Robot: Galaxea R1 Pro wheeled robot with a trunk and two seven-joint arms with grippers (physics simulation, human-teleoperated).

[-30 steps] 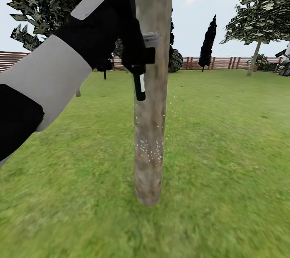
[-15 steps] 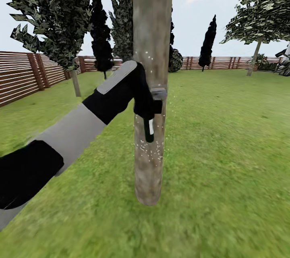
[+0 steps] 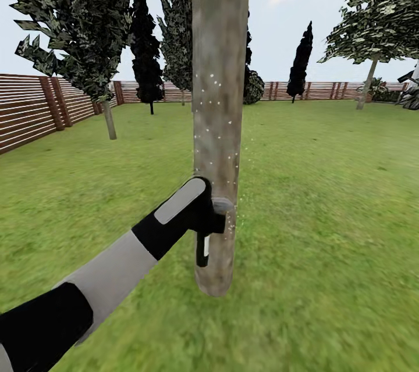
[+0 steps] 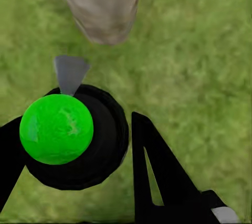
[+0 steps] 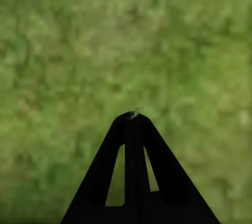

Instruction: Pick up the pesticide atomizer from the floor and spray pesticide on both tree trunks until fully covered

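**Operator:** Pesticide atomizer [image 3: 203, 247]: where was it, and what held it?

**Inspector:** It hung bottle-down in the left gripper [image 3: 210, 222], whose fingers were clamped on it near the spray head, just short of the tree trunk [image 3: 216, 116] at about 9 o'clock from the trunk's lower section. In the left wrist view the bottle [image 4: 73, 135] sat between the two dark fingers [image 4: 157, 171], its bright green round end toward the camera. The right gripper [image 5: 132, 124] had its fingers pressed together on nothing, above bare grass [image 5: 173, 45].

**Operator:** Progress?

**Inspector:** Pickup was done. White pesticide specks [image 3: 214, 82] dotted the near trunk from mid-height down to the gripper (sparse, not a full coat). Judged from that, coverage was partial, and a second tree remained unsprayed as far as could be seen.

**Operator:** Surfaces?

**Inspector:** The trunk was a straight, thick column of mottled grey-brown bark. The atomizer was wide, dark and round with a bright green top. A slatted wooden fence [image 3: 29, 110] stood at 10 o'clock.
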